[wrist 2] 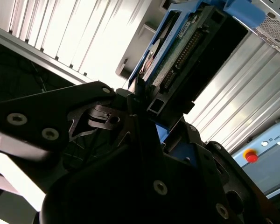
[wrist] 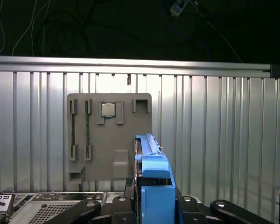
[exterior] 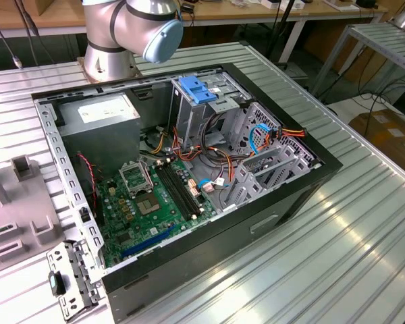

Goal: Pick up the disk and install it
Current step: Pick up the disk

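Exterior view's left is taken up by a grey fixture tray (exterior: 27,229) on the ribbed aluminium tabletop (exterior: 337,256). A small perforated metal bracket (exterior: 71,283) lies just beside the near corner of the open computer case (exterior: 209,250). Inside the case, a grey power supply box (exterior: 98,121) is set toward that left side. The green motherboard (exterior: 152,202) is in the middle, and the drive cage (exterior: 209,118) sits further right, topped by a bare blue bracket (exterior: 201,91). The arm's base (exterior: 111,47) is fixed to the tabletop behind the case.

In the second wrist view the disk (wrist 2: 186,51) is gripped between the dark fingers (wrist 2: 135,116), which are closed on its blue carrier rails. The contact faces are in shadow, so the hold can only be said to seem near one short end. The circuit-board side and the connector row are turned to this camera. The long axis is carried straight out from the fingers, away from the wrist.

In the first wrist view the disk (wrist: 151,182) is seen edge-on between the fingers (wrist: 123,207) and held clear above the tabletop. The grey tray (wrist: 84,140) and a small chip (wrist: 108,109) seated in it lie beyond its free end. A corner of the case (wrist: 32,210) is seen close by the fingers. The disk is therefore judged picked up but not installed, and the cage is judged to lie well apart from its free end.
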Controlling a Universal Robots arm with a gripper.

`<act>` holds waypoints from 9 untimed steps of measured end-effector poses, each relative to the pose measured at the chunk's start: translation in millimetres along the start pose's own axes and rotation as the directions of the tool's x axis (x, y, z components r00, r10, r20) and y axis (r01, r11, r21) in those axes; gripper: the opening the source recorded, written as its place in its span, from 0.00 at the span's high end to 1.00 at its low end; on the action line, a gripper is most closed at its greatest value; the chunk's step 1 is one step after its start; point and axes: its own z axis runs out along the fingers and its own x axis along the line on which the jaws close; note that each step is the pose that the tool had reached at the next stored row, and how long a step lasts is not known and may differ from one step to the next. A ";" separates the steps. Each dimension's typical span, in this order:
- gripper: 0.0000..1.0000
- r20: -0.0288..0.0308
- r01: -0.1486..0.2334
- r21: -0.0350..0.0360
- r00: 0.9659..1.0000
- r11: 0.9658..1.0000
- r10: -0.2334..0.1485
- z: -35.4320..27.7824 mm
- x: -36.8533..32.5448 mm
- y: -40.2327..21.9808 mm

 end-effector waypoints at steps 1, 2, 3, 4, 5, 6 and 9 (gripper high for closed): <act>0.63 0.000 0.000 0.000 1.000 1.000 0.000 0.0 0.0 -1.4; 0.63 0.000 0.000 0.000 1.000 1.000 0.000 0.1 0.1 -2.3; 0.63 0.000 0.000 0.000 1.000 1.000 0.000 0.1 0.1 -3.1; 0.63 0.000 0.000 0.000 1.000 1.000 0.000 0.0 0.1 -3.9; 0.63 0.000 0.000 0.000 1.000 1.000 0.000 0.0 0.1 -4.6; 0.63 0.000 0.000 0.000 1.000 1.000 0.000 0.1 0.2 -5.6; 0.63 0.000 0.000 -0.001 1.000 1.000 0.000 0.1 0.3 -8.0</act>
